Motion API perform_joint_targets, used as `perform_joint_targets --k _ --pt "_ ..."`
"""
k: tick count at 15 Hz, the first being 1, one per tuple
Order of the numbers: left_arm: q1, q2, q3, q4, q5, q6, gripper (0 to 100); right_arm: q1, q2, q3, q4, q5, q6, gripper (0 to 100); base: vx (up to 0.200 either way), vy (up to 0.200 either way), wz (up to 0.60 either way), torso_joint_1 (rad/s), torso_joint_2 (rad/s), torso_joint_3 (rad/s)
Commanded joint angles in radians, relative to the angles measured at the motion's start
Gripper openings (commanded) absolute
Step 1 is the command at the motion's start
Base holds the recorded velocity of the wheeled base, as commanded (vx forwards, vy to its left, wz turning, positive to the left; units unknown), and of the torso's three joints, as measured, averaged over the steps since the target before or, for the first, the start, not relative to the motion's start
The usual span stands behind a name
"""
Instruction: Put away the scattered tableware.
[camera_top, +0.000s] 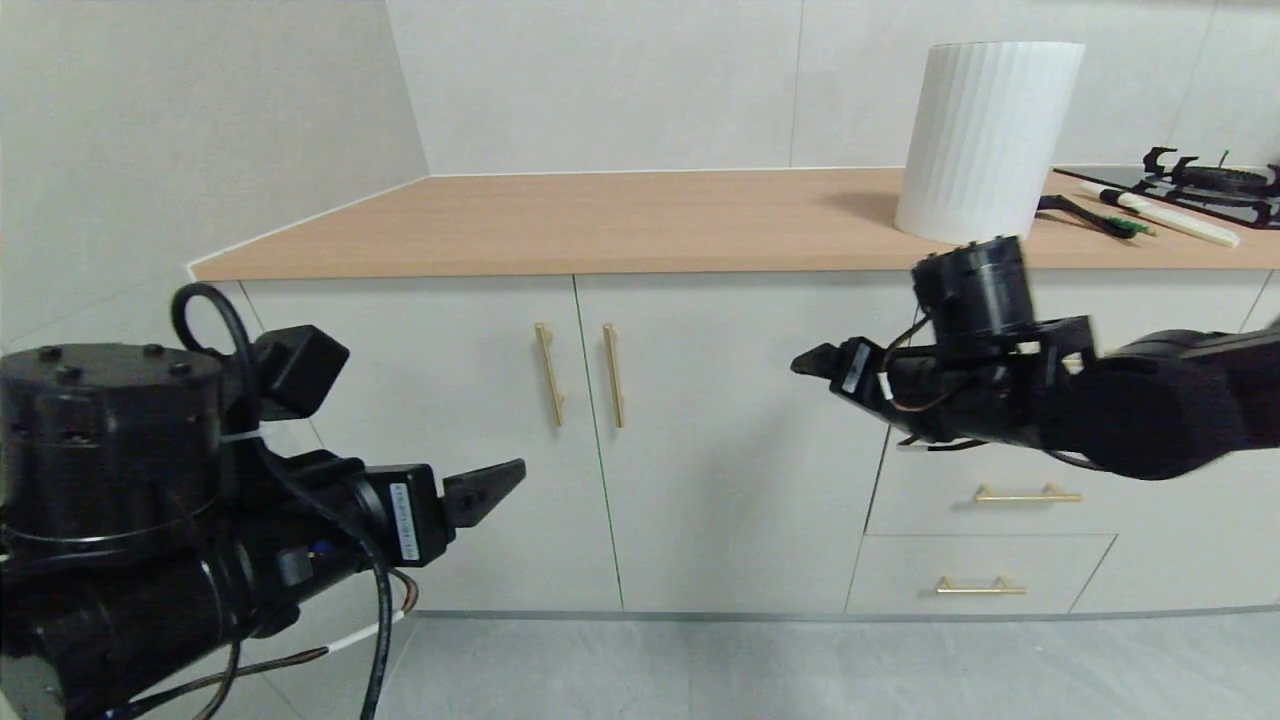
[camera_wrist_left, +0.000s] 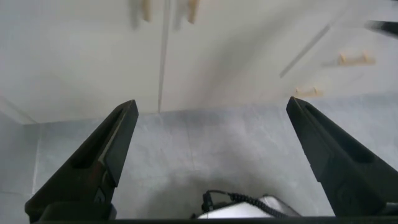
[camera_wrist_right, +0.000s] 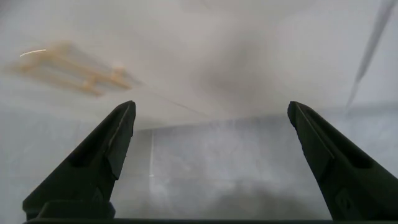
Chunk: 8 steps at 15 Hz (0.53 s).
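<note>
While both arms hang before the pale cupboard doors (camera_top: 590, 440), the tableware lies at the upper right of the head view. A dark utensil (camera_top: 1085, 213) with a green end and a long white utensil (camera_top: 1165, 216) rest on the wooden counter (camera_top: 620, 220), just beside a white ribbed container (camera_top: 985, 140) and by the edge of the stove (camera_top: 1210, 185). The left gripper (camera_top: 490, 488), at the lower left, is spread wide and empty. The right gripper (camera_top: 815, 362), right of centre below the counter edge, is likewise wide and empty.
</note>
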Motion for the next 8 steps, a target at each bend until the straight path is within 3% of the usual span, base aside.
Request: perform_joint_targets --k 1,3,5,7,8 --pt "0.011 -0.163 0.09 0.0 0.01 0.001 100 -0.008 -0.421 0.269 -0.001 -0.059 -0.15 100 0.0 0.0 0.0 0.0 0.0 0.0" --pt "0.041 -0.295 0.157 0.006 0.011 0.001 100 -0.028 -0.634 0.406 -0.001 -0.099 -0.24 100 0.0 0.0 0.0 0.0 0.0 0.0" --pt "0.068 -0.495 0.232 0.02 0.01 0.016 100 -0.107 -0.905 0.541 0.011 -0.092 -0.385 100 0.0 0.0 0.0 0.0 0.0 0.0" --pt "0.11 -0.67 0.243 0.14 0.01 0.045 100 -0.229 -1.112 0.65 0.024 -0.091 -0.517 100 0.0 0.0 0.0 0.0 0.0 0.0" --pt "0.11 -0.67 0.243 0.14 0.01 0.045 100 -0.229 -1.112 0.65 0.024 -0.091 -0.517 100 0.0 0.0 0.0 0.0 0.0 0.0"
